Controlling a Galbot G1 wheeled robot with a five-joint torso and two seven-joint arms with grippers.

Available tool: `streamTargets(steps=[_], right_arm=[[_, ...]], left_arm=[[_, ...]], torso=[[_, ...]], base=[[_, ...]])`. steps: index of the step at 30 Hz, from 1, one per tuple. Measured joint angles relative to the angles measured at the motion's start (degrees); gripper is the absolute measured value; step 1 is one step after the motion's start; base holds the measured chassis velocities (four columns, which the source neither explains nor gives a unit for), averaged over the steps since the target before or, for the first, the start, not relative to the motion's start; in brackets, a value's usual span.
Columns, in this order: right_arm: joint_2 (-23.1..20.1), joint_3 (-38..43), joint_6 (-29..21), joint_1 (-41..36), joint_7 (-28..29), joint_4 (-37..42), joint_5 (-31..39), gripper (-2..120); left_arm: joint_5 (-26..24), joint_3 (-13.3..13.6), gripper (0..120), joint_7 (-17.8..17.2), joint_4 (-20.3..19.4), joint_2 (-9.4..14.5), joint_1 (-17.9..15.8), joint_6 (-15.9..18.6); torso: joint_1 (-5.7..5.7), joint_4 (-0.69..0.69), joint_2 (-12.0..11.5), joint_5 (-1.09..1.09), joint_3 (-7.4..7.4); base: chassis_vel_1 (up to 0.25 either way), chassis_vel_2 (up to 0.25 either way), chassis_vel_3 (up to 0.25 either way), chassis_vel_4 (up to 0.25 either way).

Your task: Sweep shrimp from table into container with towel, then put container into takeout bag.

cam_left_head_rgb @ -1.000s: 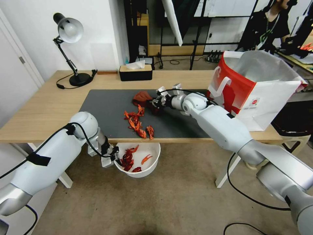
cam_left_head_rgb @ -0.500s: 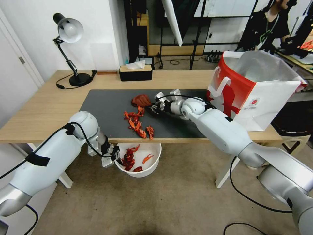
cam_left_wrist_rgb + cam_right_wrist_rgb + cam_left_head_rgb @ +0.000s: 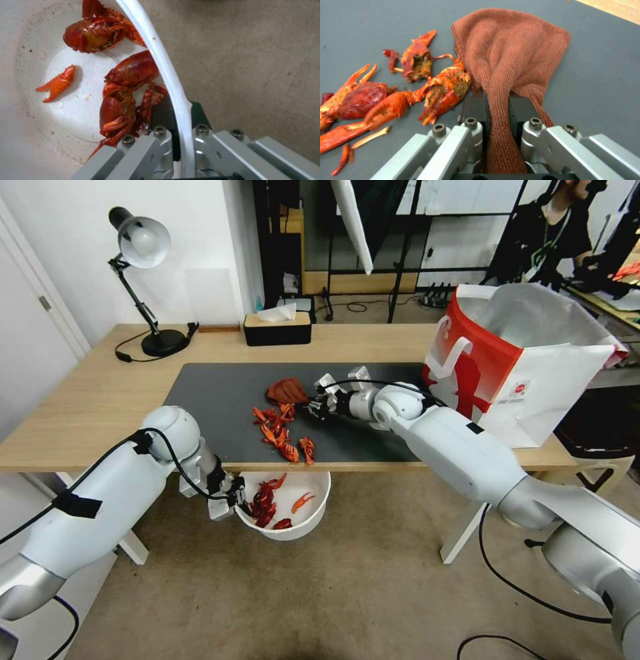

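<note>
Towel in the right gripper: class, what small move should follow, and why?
Probably drag the towel, pinched in the right gripper, toward the table edge. Shrimp lie between it and the container, which the left gripper holds below that edge.

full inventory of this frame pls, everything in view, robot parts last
shrimp: several on the mat, several more in the container, red-orange; the mat group runs to the near table edge
table: one, light wood, white legs
mat: one, dark grey, on the table
container: one, white round bowl, held below the near table edge
towel: one, rust-red, on the mat beside the shrimp
takeout bag: one, red and white, standing open at the table's right end
tissue box: one, black, far side of table
desk lamp: one, black, far left of table
left gripper: jaws clamped on the container's rim
right gripper: jaws pinching the towel on the mat
</note>
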Motion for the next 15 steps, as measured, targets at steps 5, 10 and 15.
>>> streamTargets(steps=[5,10,15], right_arm=[[-0.6,-0.2,-0.5,-0.4,0.4,1.7,0.3,8],[-1.8,-0.4,-1.1,-1.1,0.9,3.9,0.4,8],[-2.8,-0.4,-1.3,-1.7,1.3,5.5,0.7,8]], left_arm=[[0.0,0.0,0,0.0,0.0,-0.1,0.0,0.0],[0.0,0.0,0,0.0,-0.3,-0.2,0.3,0.0],[-0.2,0.3,0,0.0,-0.8,-0.3,0.0,0.0]], torso=[[0.01,0.01,0.0,0.00,0.00],[0.01,0.01,0.0,0.00,0.00],[0.01,0.01,0.0,0.00,0.00]], base=[[0.000,0.000,0.000,0.000],[0.000,0.000,0.000,0.000],[0.000,0.000,0.000,0.000]])
